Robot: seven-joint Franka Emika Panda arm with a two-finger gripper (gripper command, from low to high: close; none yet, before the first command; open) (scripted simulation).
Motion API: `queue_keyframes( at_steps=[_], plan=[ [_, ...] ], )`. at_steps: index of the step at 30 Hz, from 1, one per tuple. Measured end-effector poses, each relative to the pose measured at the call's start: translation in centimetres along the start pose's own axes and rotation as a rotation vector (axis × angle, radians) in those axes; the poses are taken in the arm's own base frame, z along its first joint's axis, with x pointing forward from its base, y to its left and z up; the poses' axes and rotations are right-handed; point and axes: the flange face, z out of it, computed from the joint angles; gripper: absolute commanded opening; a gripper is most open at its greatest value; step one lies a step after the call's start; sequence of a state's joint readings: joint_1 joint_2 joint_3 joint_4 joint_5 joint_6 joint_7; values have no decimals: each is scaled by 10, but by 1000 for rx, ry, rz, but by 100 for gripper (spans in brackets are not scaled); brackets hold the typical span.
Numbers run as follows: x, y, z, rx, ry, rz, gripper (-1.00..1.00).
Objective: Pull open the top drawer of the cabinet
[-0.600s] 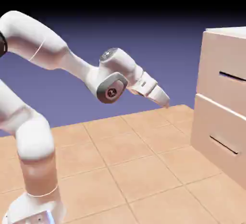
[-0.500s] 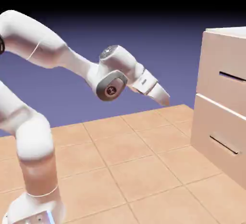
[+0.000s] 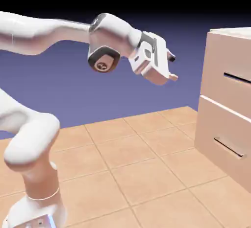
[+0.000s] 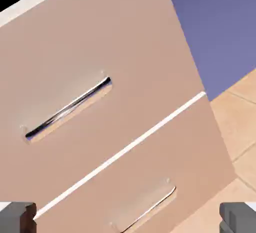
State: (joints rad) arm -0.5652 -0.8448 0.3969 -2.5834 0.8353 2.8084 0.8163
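The cabinet (image 3: 215, 41) stands at the exterior view's right edge, pale beige-pink with two stacked fronts. Its top drawer (image 3: 215, 82) is flush with the cabinet face and carries a thin dark bar handle (image 3: 237, 78). My gripper (image 3: 172, 68) hangs in the air to the left of the cabinet, level with the top drawer, open with nothing between its fingers and a clear gap to the front. The hand view is tilted: the top drawer (image 4: 100, 42) and its handle (image 4: 67, 108) fill the upper left, and my fingertips (image 4: 17, 217) sit wide apart at the bottom corners.
The lower drawer (image 3: 220, 141) with its own bar handle (image 3: 228, 148) sits under the top one, also seen in the hand view (image 4: 145, 209). A tan tiled floor (image 3: 132, 168) spreads below the arm, with the blue-violet backdrop behind.
The hand has risen and levelled off from a downward slant, now facing the cabinet at the height of the top drawer. The drawers have not moved.
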Motion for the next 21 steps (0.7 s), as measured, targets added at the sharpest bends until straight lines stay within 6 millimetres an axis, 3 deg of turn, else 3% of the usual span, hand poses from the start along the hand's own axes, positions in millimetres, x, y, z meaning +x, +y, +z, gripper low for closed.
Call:
queue_keyframes(
  at_steps=[6, 11, 16, 21],
  plan=[
    [-6, -25, -21, 99, 17, 175, 100],
    [-21, -42, -27, 181, 9, 293, 100],
    [-41, -56, -20, 255, -16, 390, 100],
    [-62, -66, 3, 317, -54, 470, 100]
  ],
)
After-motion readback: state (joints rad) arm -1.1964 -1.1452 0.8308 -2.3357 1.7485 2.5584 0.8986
